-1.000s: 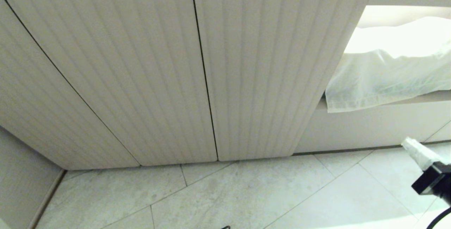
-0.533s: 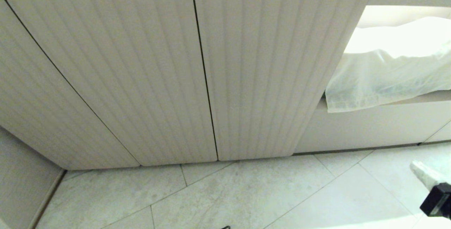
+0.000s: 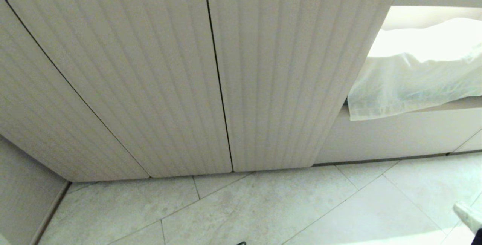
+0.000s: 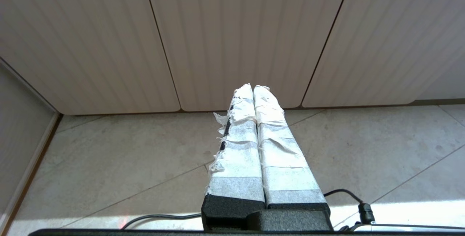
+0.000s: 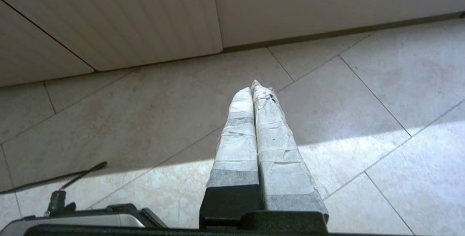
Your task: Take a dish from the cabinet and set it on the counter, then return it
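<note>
we face the cabinet (image 3: 211, 75) doors closed, dish unseen; left gripper (image 4: 253, 90) and right gripper (image 5: 254, 90) fingers clenched, empty. ceramic likely slippery, fragile: grasp the rim.

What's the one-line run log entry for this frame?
cabinet: doors closed | dish: not visible | right gripper: shut, empty, over floor | left gripper: shut, empty
</note>
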`<state>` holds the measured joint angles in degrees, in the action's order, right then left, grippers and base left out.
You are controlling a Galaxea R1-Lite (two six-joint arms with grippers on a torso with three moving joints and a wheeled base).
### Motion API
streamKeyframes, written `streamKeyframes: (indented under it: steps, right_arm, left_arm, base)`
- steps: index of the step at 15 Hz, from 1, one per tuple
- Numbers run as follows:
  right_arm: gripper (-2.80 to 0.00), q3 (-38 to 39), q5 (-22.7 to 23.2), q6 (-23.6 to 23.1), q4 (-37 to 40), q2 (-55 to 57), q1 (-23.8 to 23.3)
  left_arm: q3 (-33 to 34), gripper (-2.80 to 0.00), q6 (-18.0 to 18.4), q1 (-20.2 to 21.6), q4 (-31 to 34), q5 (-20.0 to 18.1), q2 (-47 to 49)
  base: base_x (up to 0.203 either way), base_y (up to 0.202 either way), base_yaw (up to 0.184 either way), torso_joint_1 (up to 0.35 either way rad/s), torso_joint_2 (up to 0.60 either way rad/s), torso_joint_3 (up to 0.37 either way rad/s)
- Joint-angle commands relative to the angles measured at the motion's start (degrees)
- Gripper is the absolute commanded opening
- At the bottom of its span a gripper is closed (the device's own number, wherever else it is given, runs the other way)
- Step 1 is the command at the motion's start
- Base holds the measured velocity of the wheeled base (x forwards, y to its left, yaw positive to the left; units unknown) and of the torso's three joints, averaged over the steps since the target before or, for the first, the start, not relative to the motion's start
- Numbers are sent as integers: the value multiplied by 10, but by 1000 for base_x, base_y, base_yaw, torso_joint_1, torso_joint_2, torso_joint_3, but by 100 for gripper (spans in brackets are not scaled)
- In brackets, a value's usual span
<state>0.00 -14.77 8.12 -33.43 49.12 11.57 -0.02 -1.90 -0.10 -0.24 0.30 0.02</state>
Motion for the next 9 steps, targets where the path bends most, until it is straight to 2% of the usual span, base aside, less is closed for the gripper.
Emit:
streamKeyframes:
  steps: [1,9]
  right_arm:
    - [-280,0,-1,1,36,-47,-7]
    - [-280,0,0,1,135,-105,-22]
  left_arm:
    - [0,-280,0,0,0,0,0]
    - [0,-280,0,0,0,0,0]
  base:
    - [0,0,0,0,0,0]
    - [0,0,0,0,0,0]
